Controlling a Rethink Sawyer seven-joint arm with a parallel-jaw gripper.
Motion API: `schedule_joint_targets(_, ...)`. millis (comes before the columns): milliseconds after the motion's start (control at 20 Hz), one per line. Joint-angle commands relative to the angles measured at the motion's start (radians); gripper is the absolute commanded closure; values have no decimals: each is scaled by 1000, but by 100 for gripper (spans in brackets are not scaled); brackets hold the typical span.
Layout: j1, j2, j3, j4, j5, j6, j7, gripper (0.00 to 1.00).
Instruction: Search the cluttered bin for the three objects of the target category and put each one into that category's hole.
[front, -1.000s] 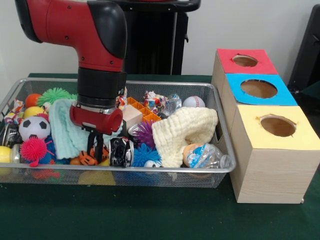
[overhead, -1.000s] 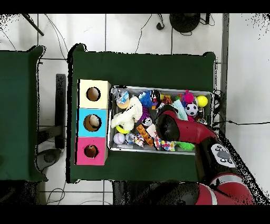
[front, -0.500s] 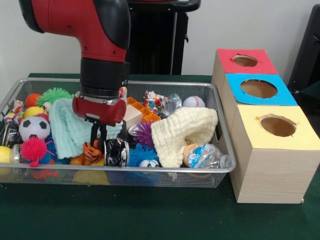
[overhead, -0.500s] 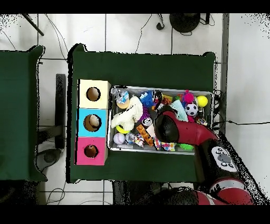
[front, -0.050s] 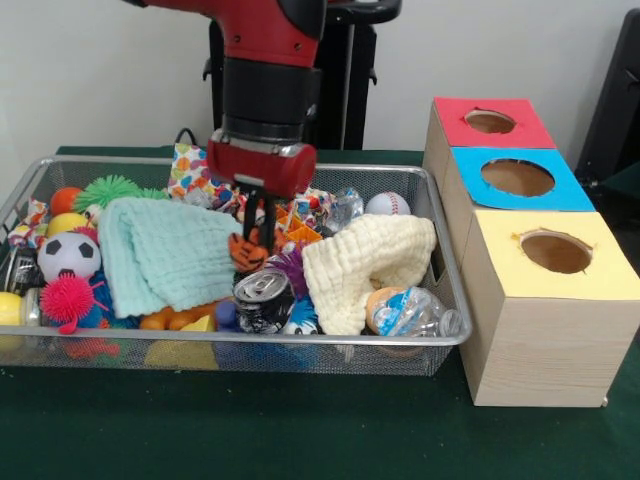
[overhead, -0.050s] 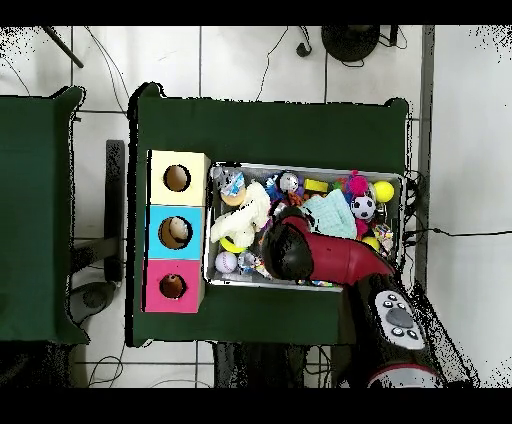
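One small orange tiger toy (front, -0.050s: 246, 250) hangs pinched between the gripper's (front, -0.050s: 256, 232) fingers above the wire bin (front, -0.050s: 440, 262).

Left of centre in the front view lies a mint cloth (front, -0.050s: 165, 252); below the toy sits a crushed can (front, -0.050s: 262, 298), then a cream cloth (front, -0.050s: 365, 262); the red, blue and yellow box (front, -0.050s: 535, 250) fills the right.

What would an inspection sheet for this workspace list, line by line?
Surface: green table.
Job's things: wire bin; tiger toy held above it; box with red, blue, yellow holes.
Clutter: teal cloth, cream cloth, can, soccer ball, baseball.
End effector: shut on tiger toy.
Cables: several on the floor.
Surroundings: white wall, tiled floor, second green table.
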Motion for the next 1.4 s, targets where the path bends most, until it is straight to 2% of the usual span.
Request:
schedule_joint_targets(50, 39, -143, 4, 174, 115, 160, 209, 100)
schedule_joint_targets(200, 74, -207, -6, 213, 154, 210, 205, 100)
schedule_joint_targets(300, 109, -217, -19, 228, 177, 209, 218, 100)
schedule_joint_targets(650, 259, -226, -106, 257, 255, 203, 265, 100)
schedule_joint_targets(950, 349, -249, -137, 322, 342, 171, 295, 100)
schedule_joint_targets(1050, 393, -250, -167, 321, 367, 181, 300, 100)
schedule_joint_targets(1400, 492, -221, -211, 351, 443, 132, 311, 100)
